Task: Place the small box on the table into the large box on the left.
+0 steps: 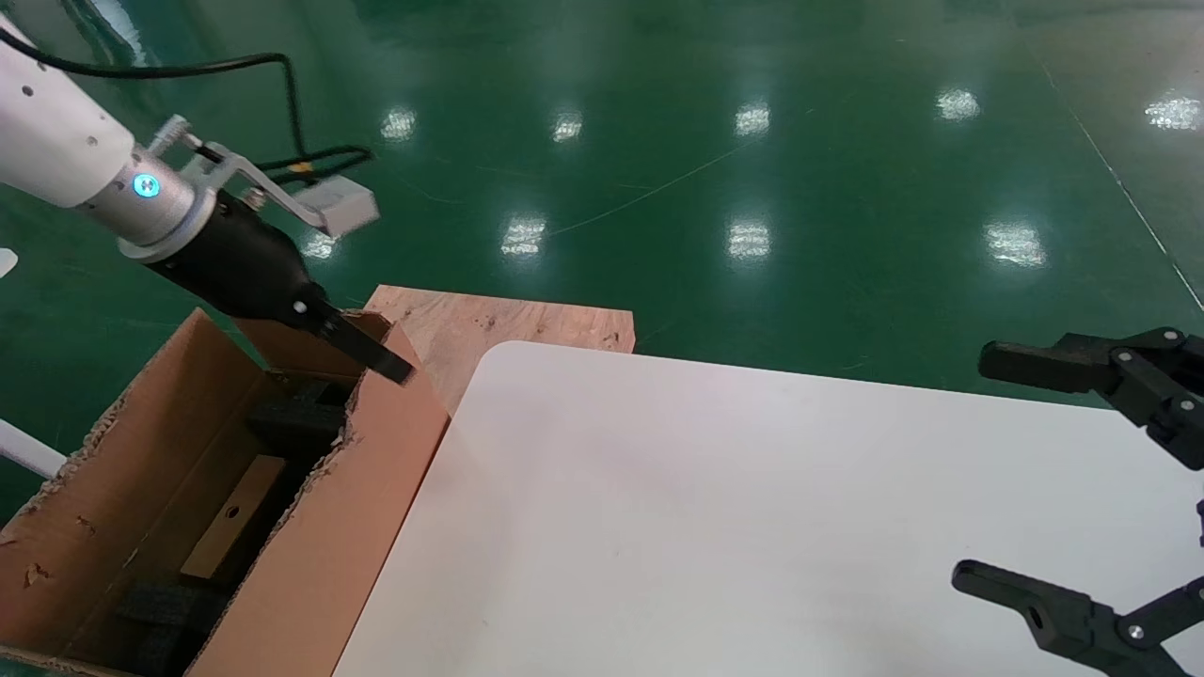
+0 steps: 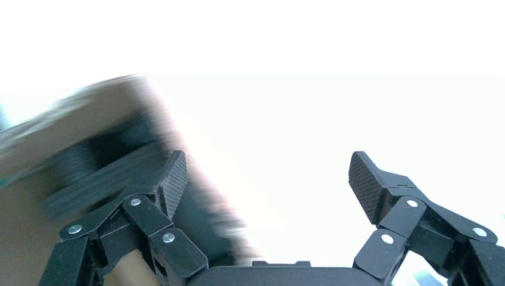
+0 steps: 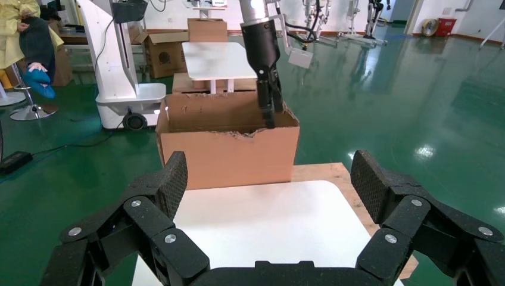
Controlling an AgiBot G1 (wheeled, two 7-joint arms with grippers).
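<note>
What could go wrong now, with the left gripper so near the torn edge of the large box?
The open left gripper sits right at the large box's ragged wall, so it might snag or tip the carton when moving away. The small box lies inside among black foam, possibly not fully settled.

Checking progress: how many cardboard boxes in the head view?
2. The large box stands left of the table; the small box lies inside it. Left gripper open over its far end; right gripper idle over table.

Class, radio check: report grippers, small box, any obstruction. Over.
Left gripper open, empty, over large box far rim. Right gripper open above table. Small box lying inside large box. Nothing in the way.
</note>
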